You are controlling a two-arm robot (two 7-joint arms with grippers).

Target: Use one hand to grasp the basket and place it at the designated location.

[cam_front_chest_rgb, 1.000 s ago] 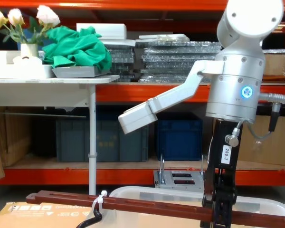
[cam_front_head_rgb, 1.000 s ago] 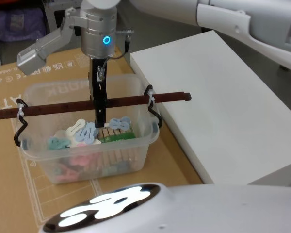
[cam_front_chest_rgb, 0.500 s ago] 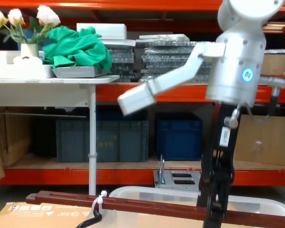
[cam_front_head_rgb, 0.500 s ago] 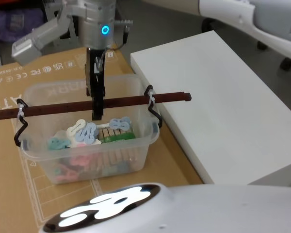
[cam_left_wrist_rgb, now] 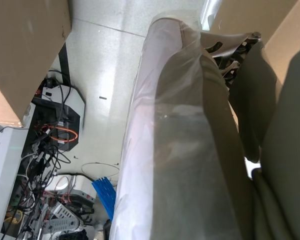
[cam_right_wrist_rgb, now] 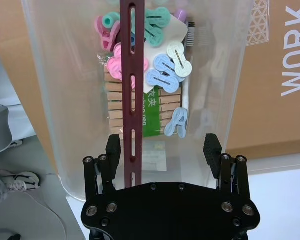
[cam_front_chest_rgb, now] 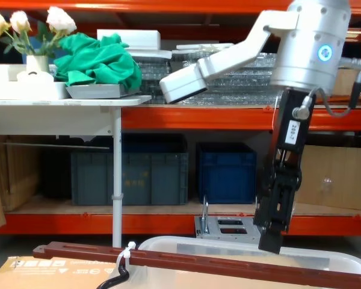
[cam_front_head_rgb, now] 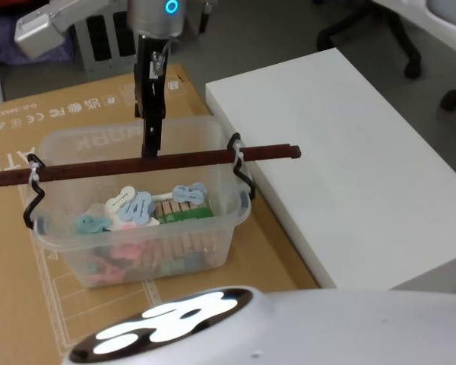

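Head view: basket [cam_front_head_rgb: 213, 228], stiff clear plastic tub part-filled with clips [cam_front_head_rgb: 133, 205], sat on cardboard [cam_front_head_rgb: 7, 289] just beside white block [cam_front_head_rgb: 349, 152]; judged light but tippy, best taken mid-span on bar handle [cam_front_head_rgb: 99, 168], where right gripper [cam_front_head_rgb: 150, 144] hovered, jaws wide.

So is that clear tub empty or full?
Partly full: the basket holds colourful clips and wooden pegs lying across its bottom, well below the rim.

The basket [cam_front_head_rgb: 91, 144] is showing smooth translucent plastic; its handle [cam_front_head_rgb: 190, 158] is looking matt, and the cardboard [cam_front_head_rgb: 15, 304] dull.
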